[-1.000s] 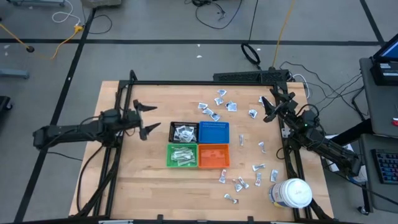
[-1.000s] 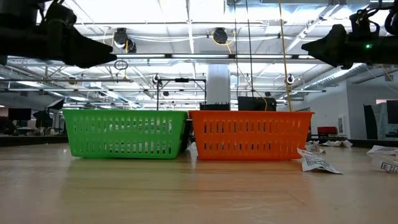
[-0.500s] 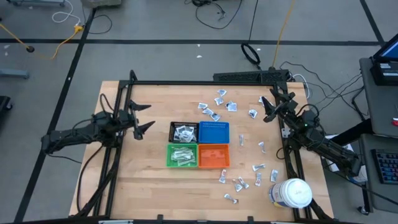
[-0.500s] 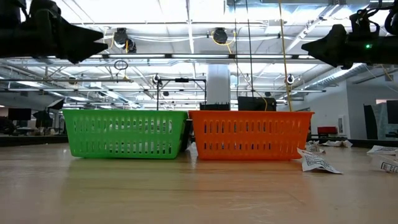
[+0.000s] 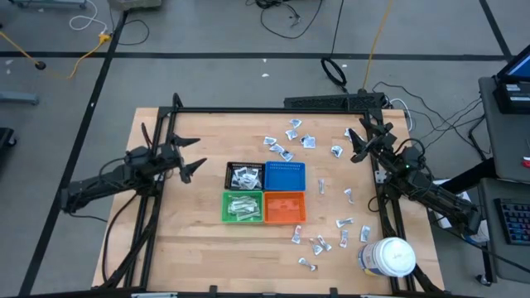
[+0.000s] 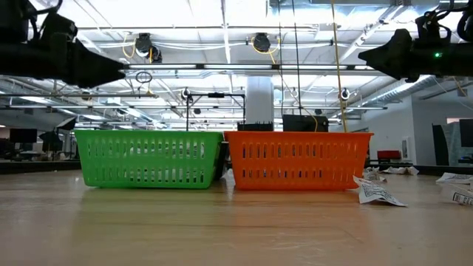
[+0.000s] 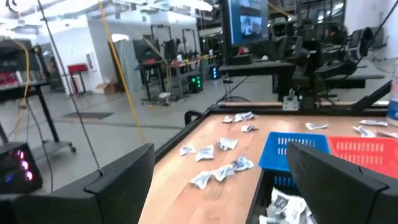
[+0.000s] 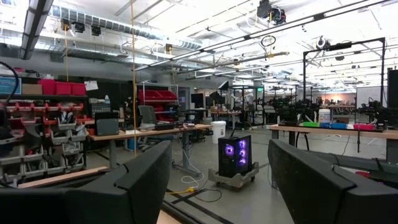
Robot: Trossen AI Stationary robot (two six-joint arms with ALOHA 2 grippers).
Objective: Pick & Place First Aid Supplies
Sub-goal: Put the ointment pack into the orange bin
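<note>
Four small square plastic bins are sitting mid-counter: black (image 5: 245, 175) and green (image 5: 243, 207) holding white wrapped packets (image 5: 243, 179), blue (image 5: 285, 176) and orange (image 5: 284, 207) showing none. More packets (image 5: 290, 141) are lying scattered right and far. No writing is readable. Left tool (image 5: 190, 154) and right tool (image 5: 356, 142) are both hovering wide, holding nothing.

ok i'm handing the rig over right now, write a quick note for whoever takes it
Left tool: open, empty, in the air left of the bins.
Right tool: open, empty, raised at the table's right edge.
Done: packets lie in the black bin and green bin.
The blue bin and orange bin look empty.
Left: loose packets behind the bins and front right, near the white jar.
</note>
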